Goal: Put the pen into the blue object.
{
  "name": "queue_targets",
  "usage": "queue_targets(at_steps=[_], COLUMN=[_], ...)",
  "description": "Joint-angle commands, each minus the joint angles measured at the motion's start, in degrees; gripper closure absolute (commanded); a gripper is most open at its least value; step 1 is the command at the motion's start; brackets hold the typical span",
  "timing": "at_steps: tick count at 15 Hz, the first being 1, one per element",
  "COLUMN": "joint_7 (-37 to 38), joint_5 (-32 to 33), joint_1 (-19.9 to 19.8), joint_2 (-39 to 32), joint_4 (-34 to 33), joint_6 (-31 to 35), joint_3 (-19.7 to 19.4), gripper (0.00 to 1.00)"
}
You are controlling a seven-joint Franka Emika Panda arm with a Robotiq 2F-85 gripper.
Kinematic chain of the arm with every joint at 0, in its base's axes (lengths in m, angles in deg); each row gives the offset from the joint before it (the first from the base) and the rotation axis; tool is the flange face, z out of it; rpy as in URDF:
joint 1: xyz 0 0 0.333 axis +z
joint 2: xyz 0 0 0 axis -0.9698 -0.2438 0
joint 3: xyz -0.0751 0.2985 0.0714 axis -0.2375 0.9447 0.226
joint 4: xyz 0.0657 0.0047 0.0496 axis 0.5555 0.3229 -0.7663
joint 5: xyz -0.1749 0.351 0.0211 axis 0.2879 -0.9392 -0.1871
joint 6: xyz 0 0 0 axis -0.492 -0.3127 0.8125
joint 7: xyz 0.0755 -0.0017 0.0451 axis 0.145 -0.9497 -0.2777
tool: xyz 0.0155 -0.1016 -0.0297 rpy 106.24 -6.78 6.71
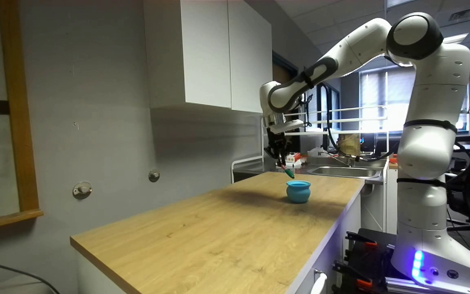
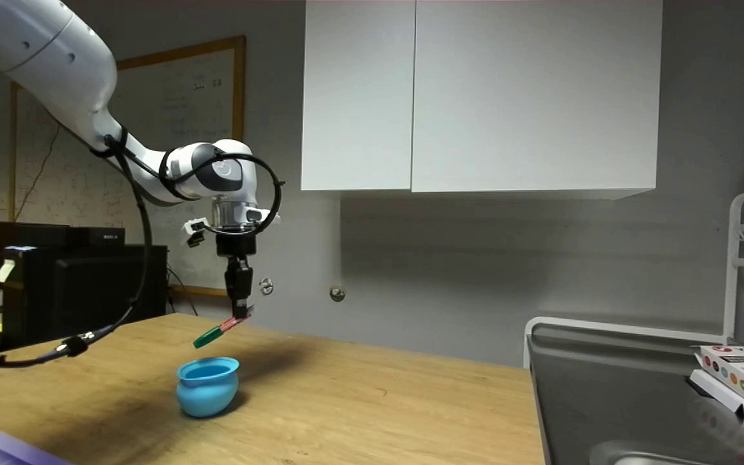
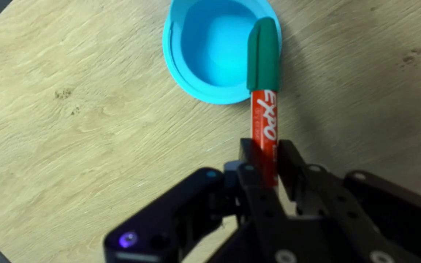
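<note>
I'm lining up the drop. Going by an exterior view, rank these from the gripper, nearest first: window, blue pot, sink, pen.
1. Pen: held in the gripper.
2. Blue pot: just below, on the wooden counter.
3. Sink: past the far end of that counter.
4. Window: in the background, beyond all the others.

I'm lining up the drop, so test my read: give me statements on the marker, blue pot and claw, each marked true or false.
The claw grips the Expo marker by its red barrel. True.
The green cap is the Expo marker's lower end. True.
The Expo marker is uncapped. False: the green cap is on.
The blue pot stands upright on the wooden countertop. True.
The Expo marker lies inside the blue pot. False: the claw holds it higher.
</note>
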Motion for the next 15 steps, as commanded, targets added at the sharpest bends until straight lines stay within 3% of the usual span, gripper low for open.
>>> queue_targets(at_steps=[1, 15], joint_7=[1.36, 1.5], joint_5=[0.0, 0.53], joint_1=[-1.07, -3.03], joint_2=[0.14, -1.55], joint_4=[1.97, 4.75], joint_6=[1.29, 4.74], joint_3=[1.19, 0.65], gripper=[0.95, 0.95])
